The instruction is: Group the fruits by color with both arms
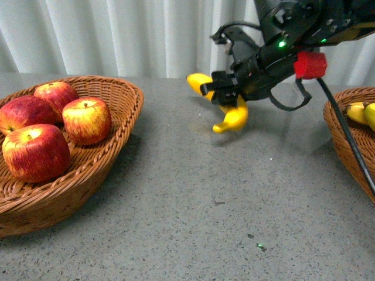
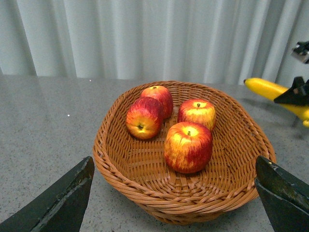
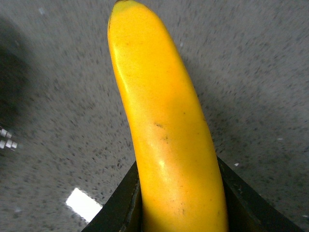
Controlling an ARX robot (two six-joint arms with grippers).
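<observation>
Front view: four apples [image 1: 87,120] in basket [image 1: 111,158] at 9 o'clock | right tool [image 1: 225,93] grips one banana [image 1: 233,117] | left tool [image 2: 174,193] spread open.

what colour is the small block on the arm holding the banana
Red: the small square block shows best in the front view.
</observation>
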